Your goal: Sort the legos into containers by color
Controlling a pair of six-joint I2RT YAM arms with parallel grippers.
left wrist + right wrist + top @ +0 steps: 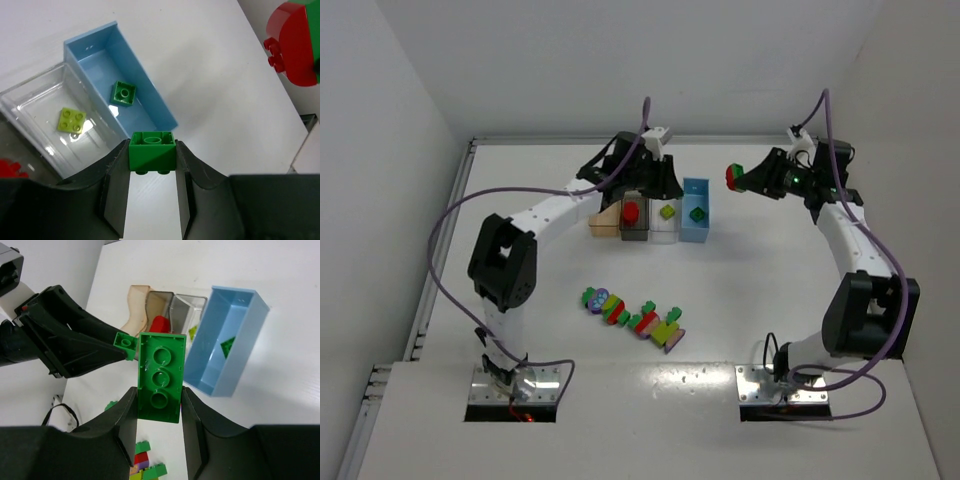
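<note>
**Both arms hold green bricks over the far tabletop**

The white tabletop (770, 280) carries everything. The left arm (505, 265) rises from its base, folds at the elbow and stretches its pale forearm toward the far middle, ending above the row of bins. The right arm (865, 310) climbs from its base, bends at the elbow and reaches far, its wrist turned leftward and held in the air to the right of the bins.

Four bins stand side by side: tan (604, 226), dark grey (635, 235), clear (665, 237) and light blue (697, 237). A red brick (631, 212) lies in the grey one, a lime brick (667, 212) in the clear one and a green brick (697, 213) in the blue one.

Nearer the arms, a row of joined bricks (635, 318) in several colours lies loose on the tabletop.

The right fingers (125, 425) pinch a long green brick (161, 377) with a red rounded piece (292, 45) joined to it. The left fingers (117, 185) pinch a small green brick (152, 152), held just by the end of the light blue bin.
</note>
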